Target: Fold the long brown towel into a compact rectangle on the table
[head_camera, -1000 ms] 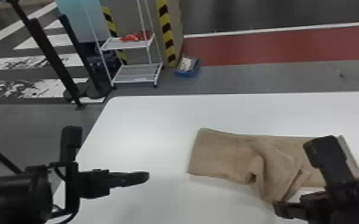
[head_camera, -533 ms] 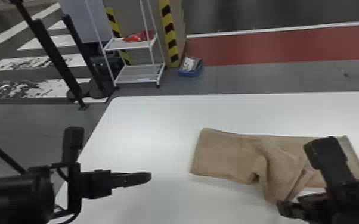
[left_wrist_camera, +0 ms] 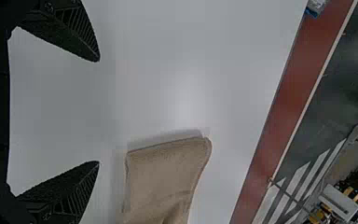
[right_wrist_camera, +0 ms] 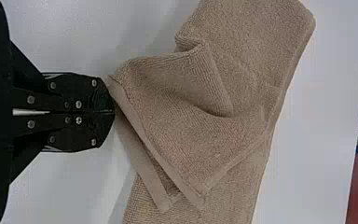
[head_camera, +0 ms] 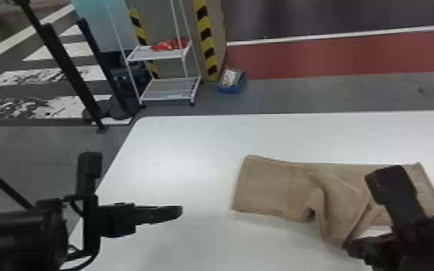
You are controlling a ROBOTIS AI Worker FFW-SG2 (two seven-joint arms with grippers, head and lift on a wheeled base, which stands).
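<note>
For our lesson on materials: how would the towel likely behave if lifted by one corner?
The towel would probably hang floppy, since its middle already slumps into loose folds. It likely wouldn't slip easily from a pincer, as its surface looks rough and looped. It seems unlikely to roll or tip, lying low and flat-ended on the table.

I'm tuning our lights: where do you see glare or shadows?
Head view: pale sheen on the white table, faint shadow along the near edge of the towel; left wrist view: soft glow on the table, soft shadow along the towel's end; right wrist view: diffuse shadows beside the towel.
</note>
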